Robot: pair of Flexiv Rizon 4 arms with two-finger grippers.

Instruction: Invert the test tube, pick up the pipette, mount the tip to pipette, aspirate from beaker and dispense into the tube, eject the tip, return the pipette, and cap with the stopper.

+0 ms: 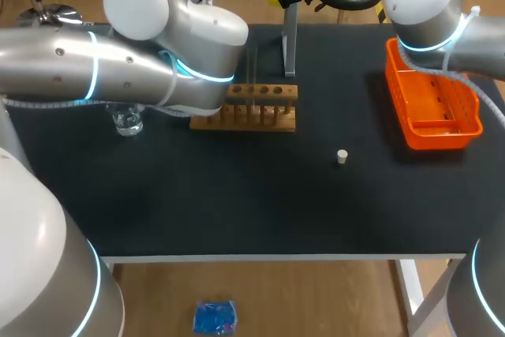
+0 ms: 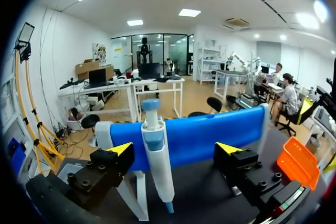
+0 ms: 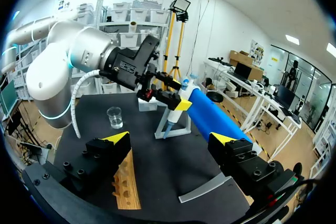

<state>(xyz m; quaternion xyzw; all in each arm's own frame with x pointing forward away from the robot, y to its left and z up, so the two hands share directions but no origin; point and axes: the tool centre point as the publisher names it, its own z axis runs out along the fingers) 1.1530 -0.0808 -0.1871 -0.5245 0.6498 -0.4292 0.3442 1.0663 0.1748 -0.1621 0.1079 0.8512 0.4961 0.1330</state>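
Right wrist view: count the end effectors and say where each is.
2. The right end effector is open, the wooden rack beside one finger; the left end effector is ahead of it, open around the pipette on its stand. None seems hidden.

The head camera sits high behind the robot, looking steeply down on the whole table, with the wooden rack in the frame's upper middle. The left wrist camera sits low, close to the pipette, facing level past the table. The right wrist camera looks across the table from farther off, sharing the pipette and the wooden rack.
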